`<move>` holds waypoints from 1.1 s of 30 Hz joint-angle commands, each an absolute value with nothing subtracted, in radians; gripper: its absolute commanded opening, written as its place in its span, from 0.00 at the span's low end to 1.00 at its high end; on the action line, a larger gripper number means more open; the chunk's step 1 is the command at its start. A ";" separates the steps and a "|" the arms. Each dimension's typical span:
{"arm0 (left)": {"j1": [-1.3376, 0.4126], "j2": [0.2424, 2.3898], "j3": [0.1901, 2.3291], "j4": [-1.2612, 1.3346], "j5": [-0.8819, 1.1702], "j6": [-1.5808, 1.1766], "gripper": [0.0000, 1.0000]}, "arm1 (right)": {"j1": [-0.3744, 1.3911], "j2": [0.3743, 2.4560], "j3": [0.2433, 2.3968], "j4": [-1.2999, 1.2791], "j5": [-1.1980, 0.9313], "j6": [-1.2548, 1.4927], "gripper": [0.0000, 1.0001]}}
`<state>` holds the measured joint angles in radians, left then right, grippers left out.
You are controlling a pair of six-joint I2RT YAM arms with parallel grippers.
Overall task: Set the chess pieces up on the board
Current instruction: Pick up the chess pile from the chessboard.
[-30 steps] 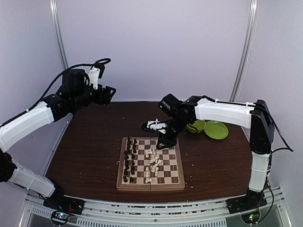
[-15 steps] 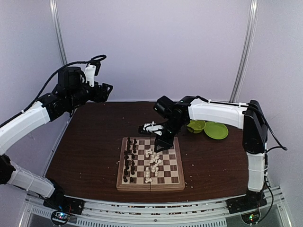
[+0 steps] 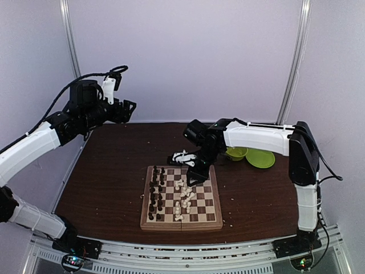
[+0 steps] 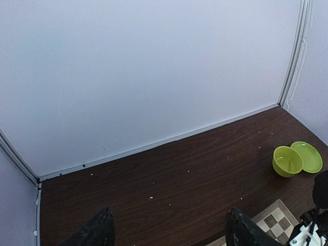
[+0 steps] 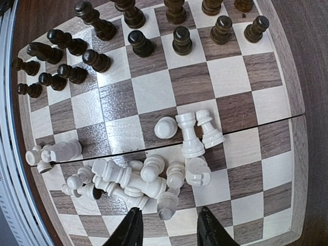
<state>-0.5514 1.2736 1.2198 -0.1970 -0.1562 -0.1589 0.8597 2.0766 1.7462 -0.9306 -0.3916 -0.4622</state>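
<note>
The white chess pieces (image 5: 138,179) are found heaped near the middle of the board (image 5: 154,92), most of them toppled, a few upright beside the fold seam. The dark chess pieces (image 5: 102,31) are stood in two rows along one edge, the left one in the overhead view. The heap is met just ahead of the right claw (image 5: 169,233), which is hung low over the board's far half. Its fingers (image 5: 130,230) are spread, and no piece is pinched between them; the nearest fallen white piece is seen just before the gap. The left claw (image 3: 128,108) is held high over the table's (image 3: 102,182) far left corner, well apart from the board, spread wide and empty. A green bowl (image 3: 235,152) and a green plate (image 3: 260,157) are set touching each other on the table, beyond the board's right side.
</note>
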 commanded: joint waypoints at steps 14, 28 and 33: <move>-0.547 1.287 1.252 -0.184 -0.146 -0.169 0.75 | 0.853 2.106 1.773 -0.972 -0.384 -0.440 0.08; -0.548 1.295 1.255 -0.189 -0.133 -0.180 0.75 | 0.803 2.002 1.689 -0.957 -0.364 -0.444 0.02; -0.546 1.309 1.256 -0.191 -0.128 -0.178 0.75 | 0.787 1.994 1.659 -0.951 -0.367 -0.446 0.02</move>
